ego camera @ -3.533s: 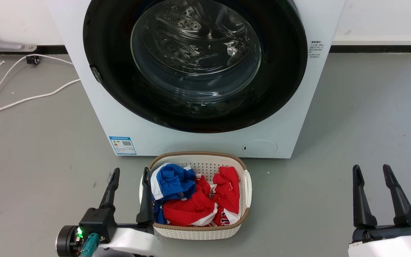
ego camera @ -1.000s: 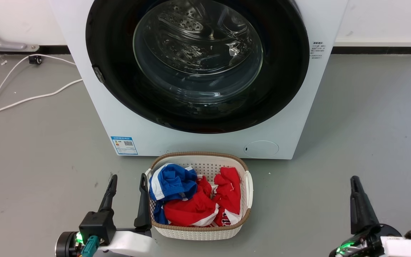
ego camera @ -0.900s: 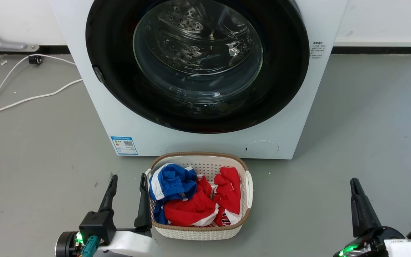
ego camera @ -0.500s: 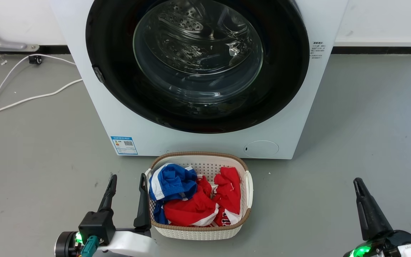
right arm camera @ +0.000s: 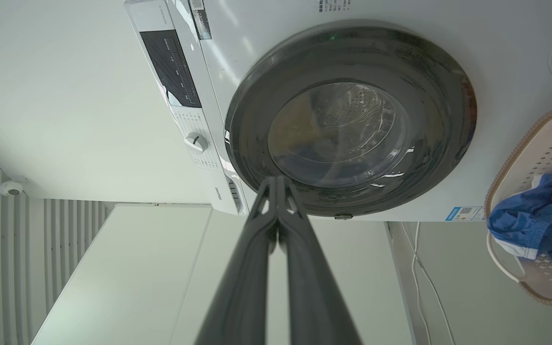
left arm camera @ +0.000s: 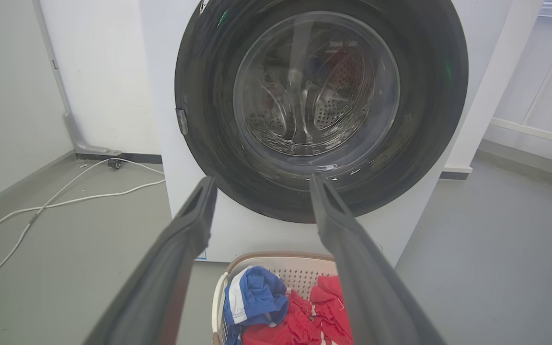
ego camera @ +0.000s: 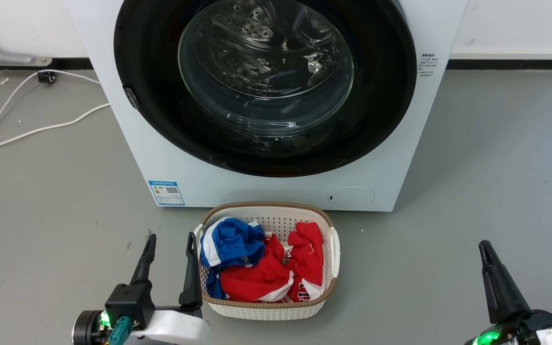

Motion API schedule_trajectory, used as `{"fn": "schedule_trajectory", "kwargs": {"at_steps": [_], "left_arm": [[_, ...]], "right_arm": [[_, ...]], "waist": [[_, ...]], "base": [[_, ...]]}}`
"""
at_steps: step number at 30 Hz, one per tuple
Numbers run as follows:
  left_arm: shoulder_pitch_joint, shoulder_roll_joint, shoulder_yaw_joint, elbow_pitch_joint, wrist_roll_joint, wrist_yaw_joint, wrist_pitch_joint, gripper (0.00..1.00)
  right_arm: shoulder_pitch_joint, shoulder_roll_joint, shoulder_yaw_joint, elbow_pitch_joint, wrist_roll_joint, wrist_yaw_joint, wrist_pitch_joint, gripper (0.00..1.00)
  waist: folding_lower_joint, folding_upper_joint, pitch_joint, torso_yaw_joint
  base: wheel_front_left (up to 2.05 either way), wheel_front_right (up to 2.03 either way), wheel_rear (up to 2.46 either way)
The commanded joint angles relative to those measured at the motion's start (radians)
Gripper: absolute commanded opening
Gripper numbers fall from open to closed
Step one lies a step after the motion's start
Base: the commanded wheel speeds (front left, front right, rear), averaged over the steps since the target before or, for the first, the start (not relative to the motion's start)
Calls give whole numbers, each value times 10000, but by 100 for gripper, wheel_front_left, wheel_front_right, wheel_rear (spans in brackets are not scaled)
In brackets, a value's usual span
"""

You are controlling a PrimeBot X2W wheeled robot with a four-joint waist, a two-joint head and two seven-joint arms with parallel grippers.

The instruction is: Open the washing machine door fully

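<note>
- The washing machine door (ego camera: pixel 265 81) sits shut, flush against the front of the washing machine (ego camera: pixel 257 191). Its glossy black ring is nearly as wide as the white cabinet.
- It looks heavy, rigid and hinged. The ring's face is slick and the bulging glass centre offers nothing to pinch (it is also the fragile part), so I judge neither a good place to pull.
- The ring's right edge is the likely hold: hook a finger behind it, then swing the door outward.
- The laundry basket (ego camera: pixel 266 309) stands just before the machine, below the door.
- The left gripper (ego camera: pixel 170 237) hangs beside the basket, fingers spread wide and empty, well short of the door.
- The right gripper (right arm camera: pixel 276 181) has its fingers pressed together on nothing, and is well apart from the machine.
</note>
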Motion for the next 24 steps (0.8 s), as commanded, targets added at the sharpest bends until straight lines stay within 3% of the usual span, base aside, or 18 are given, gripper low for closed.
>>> {"fn": "schedule_trajectory", "kwargs": {"at_steps": [1, 11, 24], "left_arm": [[49, 6, 0, -33, 35, 25, -28, 100], [-402, 6, 52, -227, 212, 27, -28, 100], [-1709, 4, 140, -622, 490, -3, -26, 100]], "right_arm": [[1, 36, -26, 3, -6, 4, -37, 0], [-1487, -184, -1195, 809, -423, 4, 224, 0], [-6074, -1447, -2426, 3070, -283, 3, 1355, 0]], "waist": [[0, 0, 13, -4], [0, 0, 746, -13], [0, 0, 3001, 5]], "base": [[0, 0, 0], [0, 0, 0], [0, 0, 0]]}}
